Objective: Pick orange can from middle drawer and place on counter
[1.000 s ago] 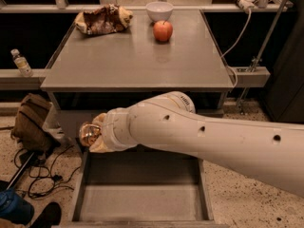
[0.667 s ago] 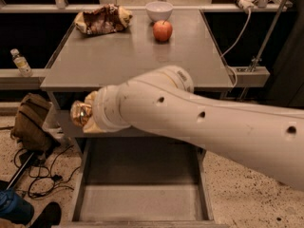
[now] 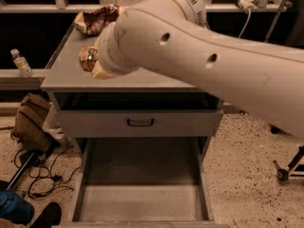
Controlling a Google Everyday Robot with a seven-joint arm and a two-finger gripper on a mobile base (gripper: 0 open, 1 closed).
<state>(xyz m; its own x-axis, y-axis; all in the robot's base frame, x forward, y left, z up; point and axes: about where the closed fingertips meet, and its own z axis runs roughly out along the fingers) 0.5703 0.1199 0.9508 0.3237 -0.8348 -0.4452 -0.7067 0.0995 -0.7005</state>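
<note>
The orange can [image 3: 87, 58], shiny gold with a silver end, sits at the tip of my arm, just above the left part of the grey counter [image 3: 64, 77]. My gripper [image 3: 93, 61] is shut on the can; my thick white wrist hides most of the gripper. The middle drawer [image 3: 142, 201] is pulled wide open below, with its flat grey floor bare.
A brown and yellow snack bag [image 3: 95, 19] lies at the counter's back left. A closed drawer front with a black handle [image 3: 140, 122] sits above the open drawer. On the left are a water bottle [image 3: 21, 63] on a ledge, and a brown bag [image 3: 31, 122] and cables on the floor.
My arm has risen from in front of the cabinet, carrying the can up and over the left part of the counter. The view has not changed.
</note>
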